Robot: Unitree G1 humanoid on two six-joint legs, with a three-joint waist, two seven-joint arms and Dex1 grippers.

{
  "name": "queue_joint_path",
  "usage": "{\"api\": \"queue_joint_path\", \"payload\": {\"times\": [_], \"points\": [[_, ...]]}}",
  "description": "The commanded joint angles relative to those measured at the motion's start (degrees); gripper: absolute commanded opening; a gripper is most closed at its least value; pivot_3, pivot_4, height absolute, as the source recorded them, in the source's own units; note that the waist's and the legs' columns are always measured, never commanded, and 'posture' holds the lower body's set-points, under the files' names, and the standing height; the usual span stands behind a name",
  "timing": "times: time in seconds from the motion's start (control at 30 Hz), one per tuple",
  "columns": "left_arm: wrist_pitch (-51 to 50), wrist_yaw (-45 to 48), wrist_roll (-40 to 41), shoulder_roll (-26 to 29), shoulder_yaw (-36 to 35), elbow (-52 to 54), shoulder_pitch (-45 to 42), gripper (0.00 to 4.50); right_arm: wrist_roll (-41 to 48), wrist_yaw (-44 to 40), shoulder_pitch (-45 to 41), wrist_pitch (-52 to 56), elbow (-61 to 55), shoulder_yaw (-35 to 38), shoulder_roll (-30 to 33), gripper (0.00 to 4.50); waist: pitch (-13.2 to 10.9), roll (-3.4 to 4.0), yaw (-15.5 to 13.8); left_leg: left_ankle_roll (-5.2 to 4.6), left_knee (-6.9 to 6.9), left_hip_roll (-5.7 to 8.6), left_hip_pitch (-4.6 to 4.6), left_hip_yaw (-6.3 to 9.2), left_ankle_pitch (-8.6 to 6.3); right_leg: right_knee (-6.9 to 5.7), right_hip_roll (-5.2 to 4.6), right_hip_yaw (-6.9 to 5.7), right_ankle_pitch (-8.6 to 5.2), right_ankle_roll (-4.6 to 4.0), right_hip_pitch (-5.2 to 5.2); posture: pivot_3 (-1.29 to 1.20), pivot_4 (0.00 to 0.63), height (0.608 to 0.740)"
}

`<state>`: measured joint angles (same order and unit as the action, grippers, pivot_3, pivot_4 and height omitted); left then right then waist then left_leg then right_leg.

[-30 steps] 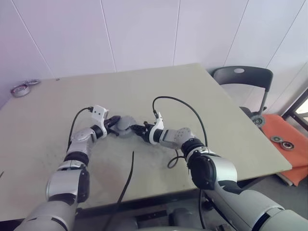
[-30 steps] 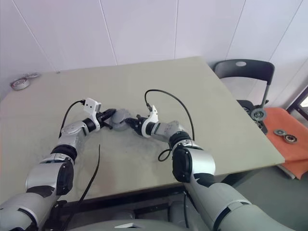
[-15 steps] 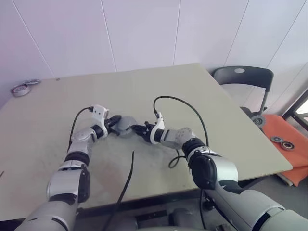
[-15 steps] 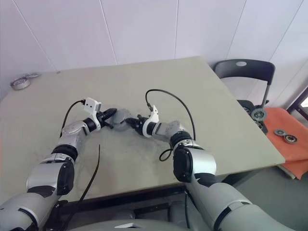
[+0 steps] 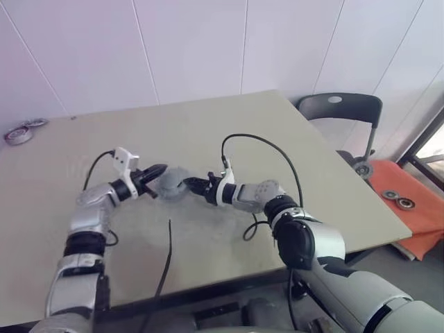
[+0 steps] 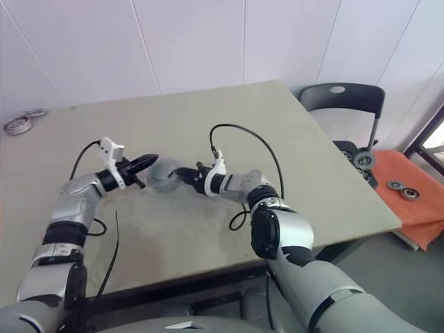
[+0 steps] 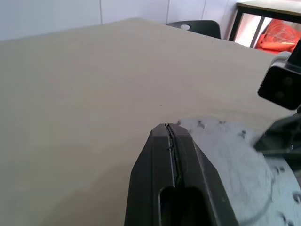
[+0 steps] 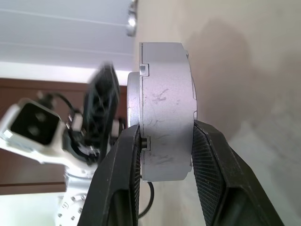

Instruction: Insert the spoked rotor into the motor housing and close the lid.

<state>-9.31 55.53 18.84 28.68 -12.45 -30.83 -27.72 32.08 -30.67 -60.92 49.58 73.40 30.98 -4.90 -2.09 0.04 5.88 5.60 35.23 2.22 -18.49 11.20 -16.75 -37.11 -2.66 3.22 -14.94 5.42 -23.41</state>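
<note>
Right gripper (image 8: 164,155) clamping housing (image 8: 165,110) by faces, lid seated. Left gripper (image 7: 170,134) closed, empty, hovering beside housing. Risk: housing slipping onto table (image 5: 229,125) if clamp loosens.

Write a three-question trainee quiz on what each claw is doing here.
1. True or false: the right claw clamps the grey round motor housing across its two flat faces.
2. The left claw is: A) shut and holding nothing, B) open around the housing, C) shut on a cable.
3. Fill in: far across the table from the housing, at the corner by the wall, lie some metal ____.

Key: 1 true; 2 A; 3 rings.
</note>
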Motion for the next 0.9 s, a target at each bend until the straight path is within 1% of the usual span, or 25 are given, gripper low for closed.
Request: {"api": "queue_joint_path", "payload": {"times": [0.03,0.23,0.33,0.37,0.43,0.47,0.63,0.8,0.9], "points": [[-7.00,0.15,6.16,3.42,-3.99,11.80,2.88,0.00,4.14,-2.89,-3.21,3.34,-1.30,2.90,0.54,1.20,0.00,0.00,0.00,0.00,0.00,0.00,0.00,-0.02,0.00,0.00,0.00,0.00,0.00,0.00,0.01,0.00,0.000,0.740],[-16.61,-2.50,13.10,7.23,-9.12,25.16,10.75,0.00,3.38,-4.56,-2.08,6.37,-1.59,1.81,0.36,1.20,-0.02,0.01,0.03,0.00,-0.02,0.00,-0.01,-0.06,0.00,0.07,-0.01,0.01,0.00,0.00,0.01,0.00,0.000,0.740],[-20.88,-3.96,17.52,8.11,-12.74,28.66,12.81,0.00,3.32,-4.57,-1.89,6.27,-1.60,1.85,0.19,1.20,-0.02,0.01,0.00,0.00,0.01,0.00,0.01,-0.07,0.00,0.05,0.00,0.01,-0.01,0.00,0.03,0.00,0.000,0.740],[-23.15,-5.49,20.42,7.84,-15.18,29.76,13.35,0.00,3.34,-4.88,-1.90,6.34,-1.65,1.83,0.15,1.20,-0.03,0.01,0.00,0.00,0.02,0.00,0.02,-0.06,0.00,0.05,0.01,0.01,-0.01,0.00,0.04,0.00,0.000,0.740],[-25.96,-7.65,23.94,7.51,-17.89,31.01,13.89,0.00,3.33,-5.28,-1.94,6.40,-1.68,1.80,0.13,1.20,-0.03,-0.01,0.00,0.00,0.03,0.00,0.03,-0.06,0.00,0.05,0.01,0.01,-0.01,0.00,0.06,0.00,0.000,0.740],[-26.53,-8.99,24.84,7.09,-19.26,31.92,15.09,0.00,3.36,-4.82,-1.96,6.15,-1.54,1.96,0.06,1.20,-0.03,-0.01,-0.02,0.00,0.04,0.00,0.03,-0.06,0.00,0.05,0.01,0.01,-0.01,0.00,0.06,0.00,0.000,0.740],[-31.92,-18.93,35.95,1.07,-27.72,38.60,21.29,0.00,2.74,-2.98,-2.05,4.27,-0.98,1.96,-0.28,1.20,-0.03,-0.02,0.01,0.00,0.02,0.00,0.04,-0.11,0.00,0.13,-0.02,0.06,-0.01,0.00,0.09,0.00,0.000,0.740],[-34.18,-23.83,41.26,-2.52,-29.04,45.82,29.74,0.00,2.49,-2.37,-2.36,3.56,-0.64,1.70,-0.50,1.20,-0.04,-0.12,-0.19,0.00,0.02,-0.02,0.03,-0.14,-0.01,0.13,-0.01,0.07,-0.01,-0.01,0.08,0.00,0.000,0.740],[-34.12,-25.52,43.94,-3.38,-29.20,48.44,32.86,0.00,2.33,-2.13,-2.53,3.31,-0.48,1.66,-0.62,1.20,-0.04,-0.13,-0.36,0.00,0.04,-0.02,0.04,-0.20,-0.01,0.15,0.00,0.10,-0.01,-0.02,0.11,0.00,0.000,0.740]]}}
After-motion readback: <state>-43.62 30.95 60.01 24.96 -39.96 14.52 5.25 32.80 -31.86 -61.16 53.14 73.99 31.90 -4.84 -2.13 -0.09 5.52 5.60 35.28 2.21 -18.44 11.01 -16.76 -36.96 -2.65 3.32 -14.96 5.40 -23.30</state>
